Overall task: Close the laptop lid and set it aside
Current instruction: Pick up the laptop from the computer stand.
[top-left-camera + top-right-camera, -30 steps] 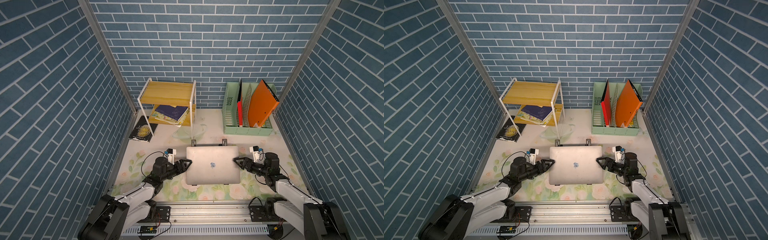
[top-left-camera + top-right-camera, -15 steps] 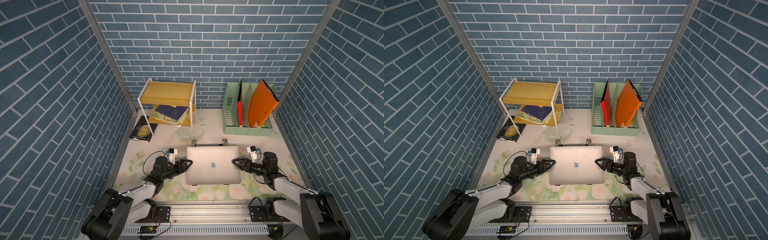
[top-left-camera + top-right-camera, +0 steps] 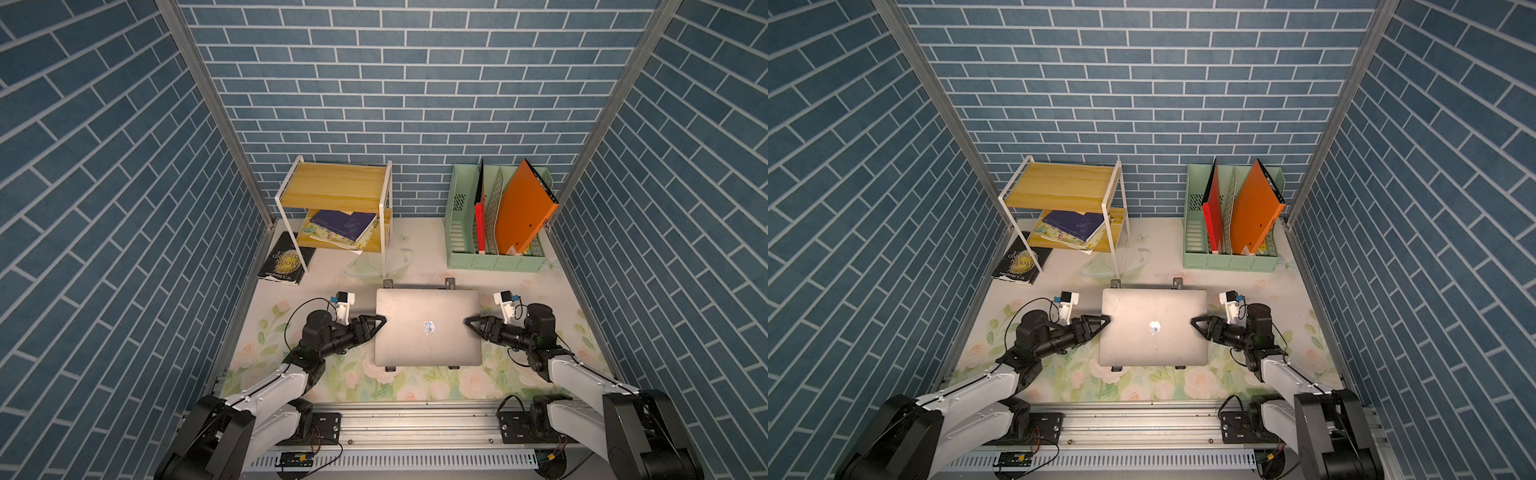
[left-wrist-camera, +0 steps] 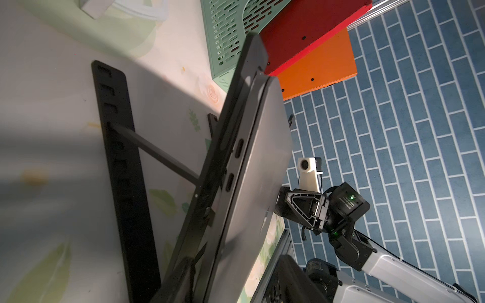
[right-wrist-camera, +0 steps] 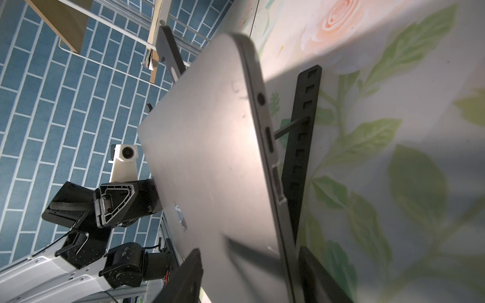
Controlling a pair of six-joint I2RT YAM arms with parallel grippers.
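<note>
My left hand and right hand are straddling the side edges of the shut laptop, mid-frame; I cannot tell whether they are clenching.

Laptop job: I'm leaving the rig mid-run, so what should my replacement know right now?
Left gripper: jaws astride the left edge of the slim grey metal laptop; grip unconfirmed.
Right gripper: astride its right edge; grip unconfirmed.
Laptop sits tilted on the black folding stand, mid-table.
Done: grey laptop lid is closed.
Left: lift it off the stand and set it aside.
</note>
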